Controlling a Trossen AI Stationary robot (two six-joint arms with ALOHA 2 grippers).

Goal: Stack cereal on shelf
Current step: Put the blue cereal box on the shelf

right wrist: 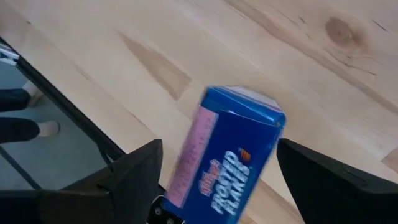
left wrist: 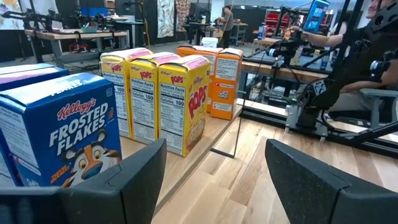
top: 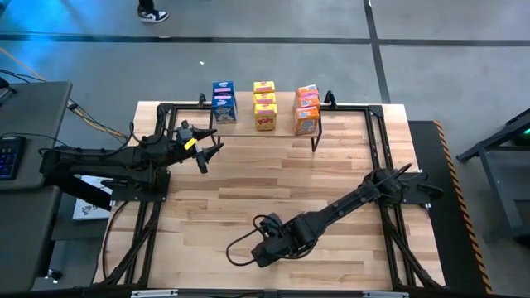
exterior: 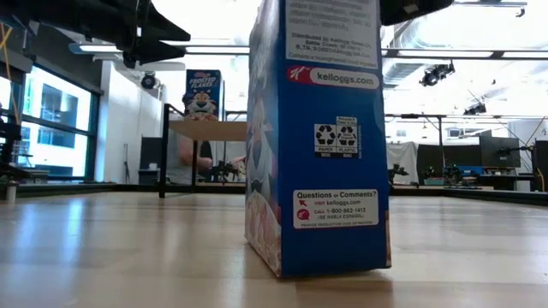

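Evidently light and crushable, the blue cereal box stands upright on the counter between the right gripper's spread fingers, best pinched across its narrow sides, while the left gripper hangs released by the shelf.

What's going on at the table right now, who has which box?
The right gripper, fingers spread wide, hangs over a blue Frosted Flakes cereal box standing on the wooden table near its front edge, not gripping it. The left gripper is open and empty, facing the low light-wood shelf, which carries blue, yellow and orange boxes in rows.
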